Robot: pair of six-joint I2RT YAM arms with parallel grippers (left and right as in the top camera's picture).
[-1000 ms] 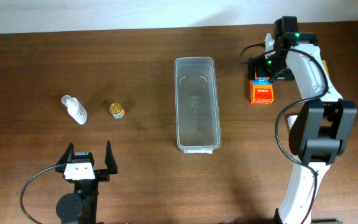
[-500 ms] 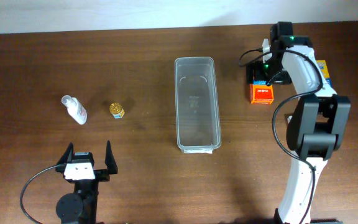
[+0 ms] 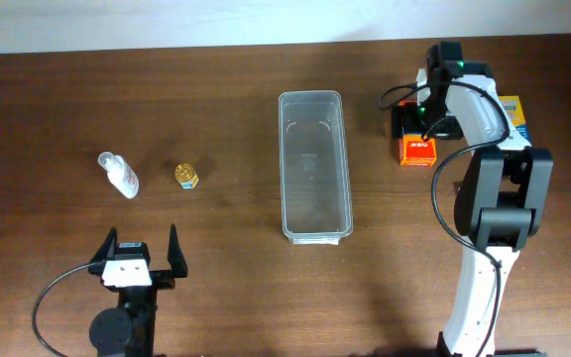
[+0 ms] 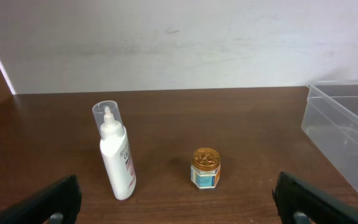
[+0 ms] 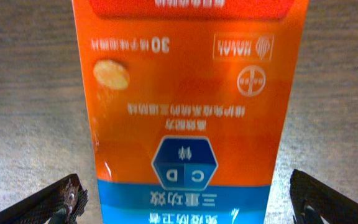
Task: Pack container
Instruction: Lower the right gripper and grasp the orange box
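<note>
The container [image 3: 313, 164], a long clear plastic bin, stands empty at the middle of the table; its corner shows in the left wrist view [image 4: 347, 134]. My right gripper [image 3: 417, 127] is open at the back right. It hangs over an orange and blue box [image 3: 417, 152]. In the right wrist view the box [image 5: 188, 93] lies between the spread fingers [image 5: 188, 208], with a gap on each side. My left gripper [image 3: 137, 260] is open and empty near the front left; it also shows in the left wrist view [image 4: 179, 208].
A white bottle [image 3: 119, 174] lies at the left, with a small gold-lidded jar [image 3: 186, 176] next to it; both show in the left wrist view, bottle [image 4: 117, 158] and jar [image 4: 205, 168]. A yellow and blue box [image 3: 513, 112] lies right of the right arm.
My right gripper has come down over the orange and blue box, covering more of it. The left arm, container, bottle and jar have not moved.
</note>
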